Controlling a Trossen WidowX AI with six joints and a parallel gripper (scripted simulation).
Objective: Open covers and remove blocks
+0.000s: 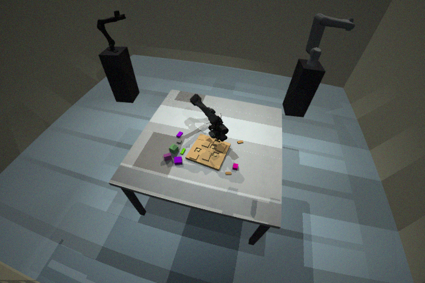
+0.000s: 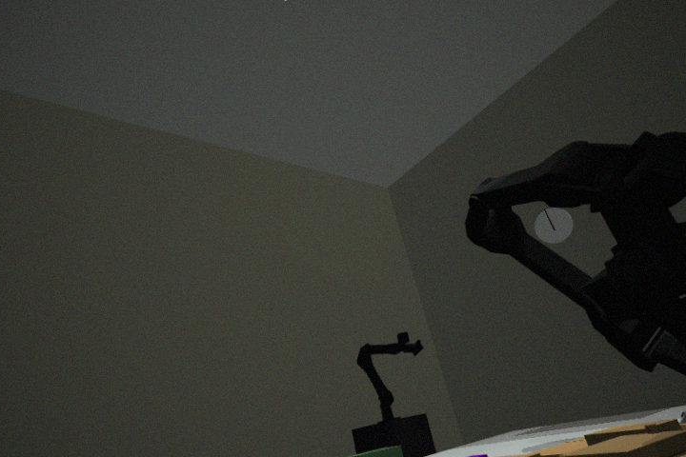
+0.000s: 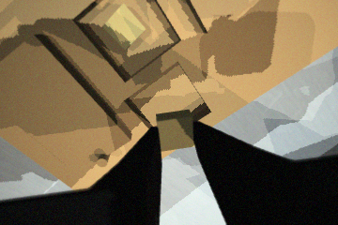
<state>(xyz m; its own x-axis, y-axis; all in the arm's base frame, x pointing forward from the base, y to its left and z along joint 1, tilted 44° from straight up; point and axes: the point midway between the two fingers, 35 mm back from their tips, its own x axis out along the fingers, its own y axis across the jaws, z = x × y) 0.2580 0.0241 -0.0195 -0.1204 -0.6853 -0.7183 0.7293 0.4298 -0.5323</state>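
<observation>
The tan puzzle board [image 1: 202, 160] [image 3: 294, 56] lies on the table, its edge also low in the exterior view. My gripper [image 1: 217, 139] [image 3: 176, 125] is shut on a small olive-yellow block [image 3: 176, 137]. In the wrist view the block hangs over the board's edge, just beside a square well [image 3: 172, 91] that looks empty. Another yellow block [image 3: 125, 24] sits in an uncovered well. In the top view a pale yellow block [image 1: 215, 154] shows in a well beside a flat tan cover [image 1: 206, 155]. Shadows and the arm hide part of the board; I cannot tell every cover's state.
Left of the board lie a green cube [image 1: 173, 148], a lime piece [image 1: 182, 151], a purple block [image 1: 177, 160], a plum block [image 1: 167, 157] and a violet piece [image 1: 179, 134]. Right of it lie a pink block [image 1: 235, 166] and two tan pieces [image 1: 240, 142] [image 1: 228, 173].
</observation>
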